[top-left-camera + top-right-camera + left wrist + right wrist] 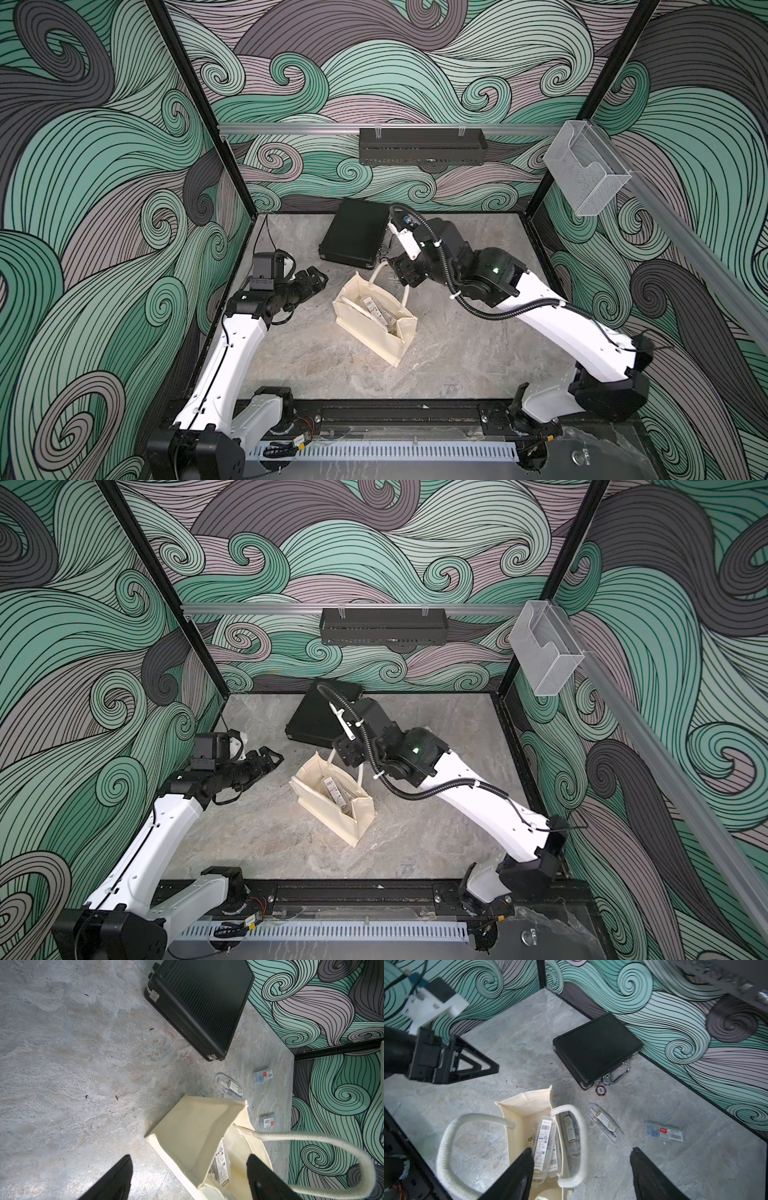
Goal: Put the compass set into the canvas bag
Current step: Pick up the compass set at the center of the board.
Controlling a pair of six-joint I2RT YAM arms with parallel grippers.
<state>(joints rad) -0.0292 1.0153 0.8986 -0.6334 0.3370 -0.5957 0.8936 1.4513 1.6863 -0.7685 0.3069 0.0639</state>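
Hovering over bag (pixel 362 332) mouth: right gripper (pixel 582 1149), jaws apart, empty | left gripper (pixel 188 1156) beside bag, jaws apart, empty | compass set (pixel 544 1136), seemingly the clear labelled pack, lies inside bag | similar clear case (pixel 604 1124) lies just outside bag | judged nearly done; that case may remain.

The canvas bag (pixel 365 334), cream fabric with two white rope handles, stands upright with its mouth open near the middle of the tabletop (pixel 316 365). The compass set (pixel 543 1140), a clear flat pack with a white barcode label, lies inside it among similar packs.
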